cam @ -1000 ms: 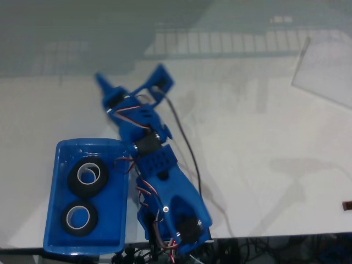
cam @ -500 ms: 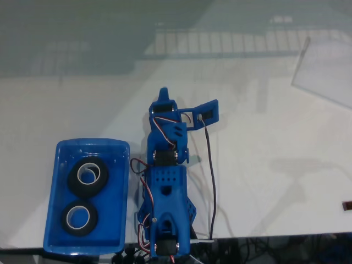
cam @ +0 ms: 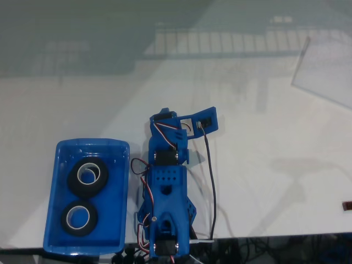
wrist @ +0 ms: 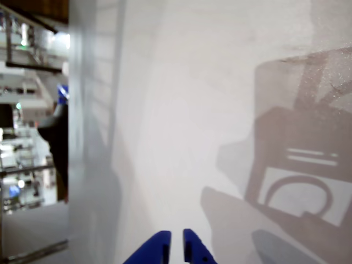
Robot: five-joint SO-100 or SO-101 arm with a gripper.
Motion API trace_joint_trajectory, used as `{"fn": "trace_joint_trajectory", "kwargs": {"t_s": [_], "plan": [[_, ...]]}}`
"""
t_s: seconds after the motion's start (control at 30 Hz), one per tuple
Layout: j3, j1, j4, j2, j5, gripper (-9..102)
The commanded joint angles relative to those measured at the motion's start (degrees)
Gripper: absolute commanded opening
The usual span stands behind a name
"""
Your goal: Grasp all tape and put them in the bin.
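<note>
Two tape rolls, one (cam: 88, 177) and another (cam: 78, 217), lie inside bin (cam: 122, 190), left of arm in fixed view. Gripper (wrist: 175, 247) nearly closed, holding nothing, facing bare table (wrist: 192, 110). No other roll visible.

A glossy white surface (cam: 264, 181) filled the fixed view, mirroring a grid of bright panes near its far edge and a pale sheet (cam: 324, 71) lying at its right corner, while the wrist view showed soft grey shadows across it and a blurred, brightly lit room beyond its left edge.
</note>
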Motion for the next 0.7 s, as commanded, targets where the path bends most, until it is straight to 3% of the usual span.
{"fn": "trace_joint_trajectory", "kwargs": {"t_s": [0.0, 0.67], "plan": [[1.5, 0.4, 0.2, 0.8, -0.8, 0], [1.4, 0.6, 0.5, 0.8, -1.2, 0]]}}
